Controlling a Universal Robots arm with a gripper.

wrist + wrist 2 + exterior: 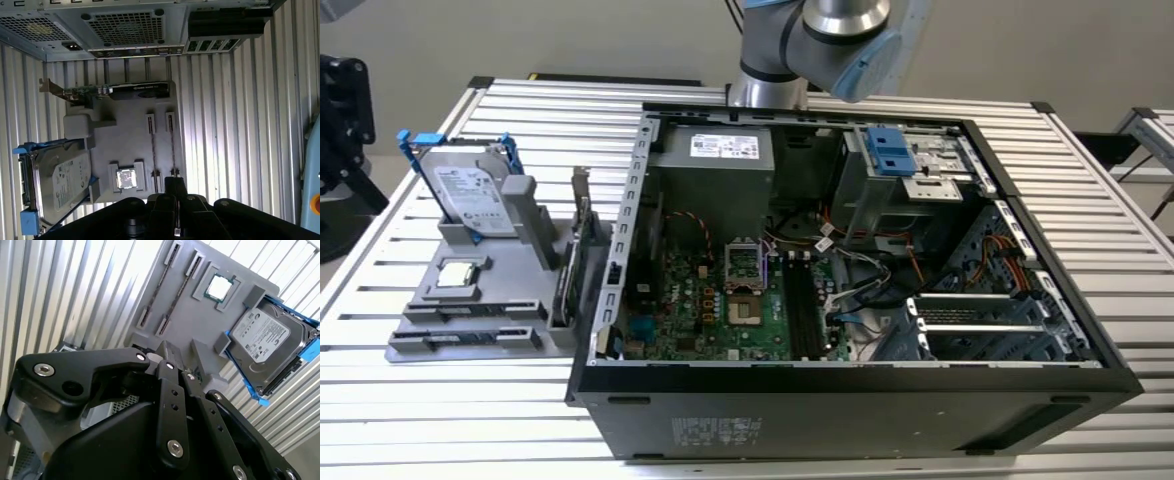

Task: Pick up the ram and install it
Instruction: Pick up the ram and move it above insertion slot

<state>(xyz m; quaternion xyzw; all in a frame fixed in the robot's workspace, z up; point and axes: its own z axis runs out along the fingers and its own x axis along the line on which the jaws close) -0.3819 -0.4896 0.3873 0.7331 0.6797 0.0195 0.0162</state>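
Hovering the narrow-pinched, empty-looking claw (179, 366) over the gray tray (210, 315), barely getting started, leaving the ram (159, 288) apparently sitting in its groove and the motherboard sockets (807, 310) bare.

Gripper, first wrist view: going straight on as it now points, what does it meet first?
Probably the grey holder, at the end of its two long slots nearest the gripper; depth is unclear.

The ram (179, 296), a thin dark stick seen edge-on, stands in a slot of the grey holder (200, 320).
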